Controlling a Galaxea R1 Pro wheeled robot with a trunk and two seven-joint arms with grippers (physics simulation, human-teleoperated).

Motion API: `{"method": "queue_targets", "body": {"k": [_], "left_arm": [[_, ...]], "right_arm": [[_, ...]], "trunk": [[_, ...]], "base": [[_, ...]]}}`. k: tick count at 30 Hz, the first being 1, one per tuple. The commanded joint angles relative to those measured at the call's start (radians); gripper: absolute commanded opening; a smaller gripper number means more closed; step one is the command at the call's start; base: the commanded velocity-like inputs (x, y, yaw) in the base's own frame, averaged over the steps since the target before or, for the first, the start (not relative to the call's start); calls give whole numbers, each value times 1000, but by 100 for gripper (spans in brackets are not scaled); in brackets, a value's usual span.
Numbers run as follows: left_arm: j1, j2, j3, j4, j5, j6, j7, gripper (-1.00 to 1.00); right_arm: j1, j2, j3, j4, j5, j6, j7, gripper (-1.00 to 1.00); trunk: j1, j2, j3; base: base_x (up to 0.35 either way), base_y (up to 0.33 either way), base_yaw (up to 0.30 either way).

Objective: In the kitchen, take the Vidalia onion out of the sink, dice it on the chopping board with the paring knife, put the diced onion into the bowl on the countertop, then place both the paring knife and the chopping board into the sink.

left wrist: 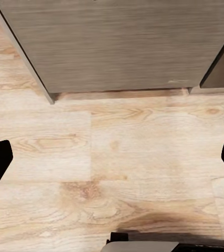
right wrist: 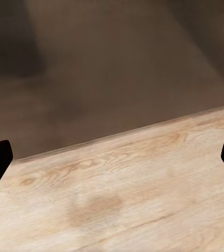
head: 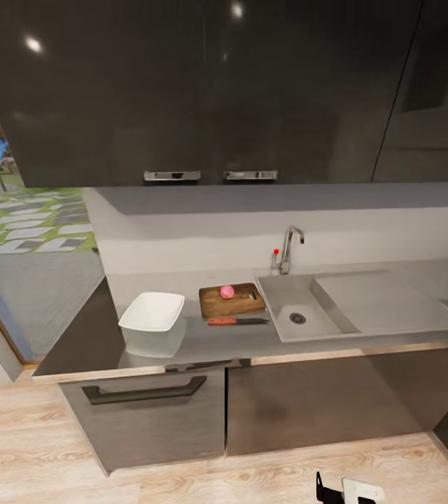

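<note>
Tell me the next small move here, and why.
Probably reach the right gripper, open and low over the floor, up to the paring knife, which lies on the countertop just in front of the chopping board. The onion already sits whole on the board, out of the sink, so dicing comes next.

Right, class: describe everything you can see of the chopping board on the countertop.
The chopping board is a dark brown, wood-look rectangle with rounded corners, lying flat on the grey countertop between the white bowl and the sink. A small pink onion sits on it. The red-handled paring knife lies just in front.
</note>
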Motion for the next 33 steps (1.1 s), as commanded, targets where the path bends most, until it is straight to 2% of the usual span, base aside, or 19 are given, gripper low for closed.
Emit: {"method": "queue_targets", "body": {"k": [1,33], "left_arm": [[0,1,-2,-1,8,-2,2,100],[0,1,-2,-2,8,-2,2,100]], "right_arm": [[-1,1,-4,1,11,-2,-6,100],[-1,-2,3,-13,12,-13,-5,100]], "trunk": [[1,-2,0],[1,-2,5]], "base": [[0,0,0],[0,0,0]]}}
